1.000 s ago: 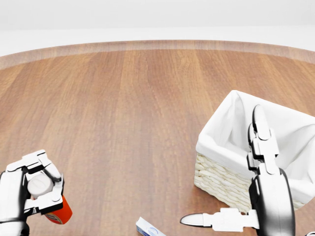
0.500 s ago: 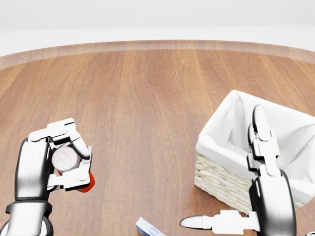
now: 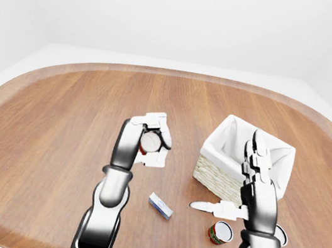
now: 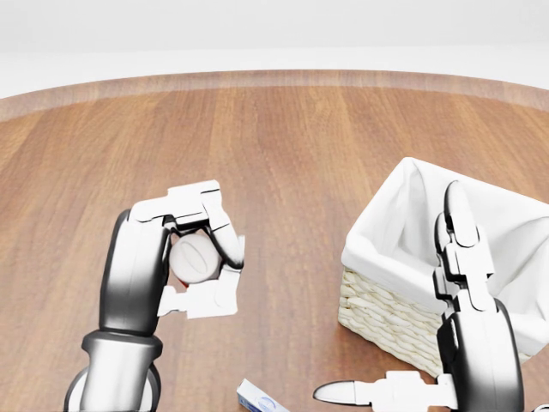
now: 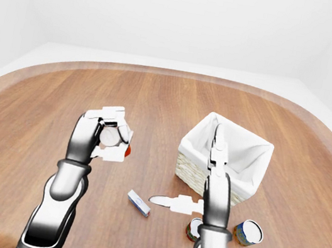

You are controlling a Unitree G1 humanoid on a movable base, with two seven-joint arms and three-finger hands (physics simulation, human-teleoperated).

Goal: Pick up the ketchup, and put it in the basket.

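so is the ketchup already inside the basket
No, the ketchup bottle is gripped in the left hand, held above the wooden table to the left of the basket in the head view.

worktop: oval, brown wood grain, paler rim
basket: wicker, white cloth liner, right of middle
small box: white and blue, lying flat, lower middle
cans: one lower right, another red-labelled, near it

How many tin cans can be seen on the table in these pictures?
2. Both stand near the bottom of the right-eye view: one can beside the right arm, the other can further right, below the basket. The arm may hide more.
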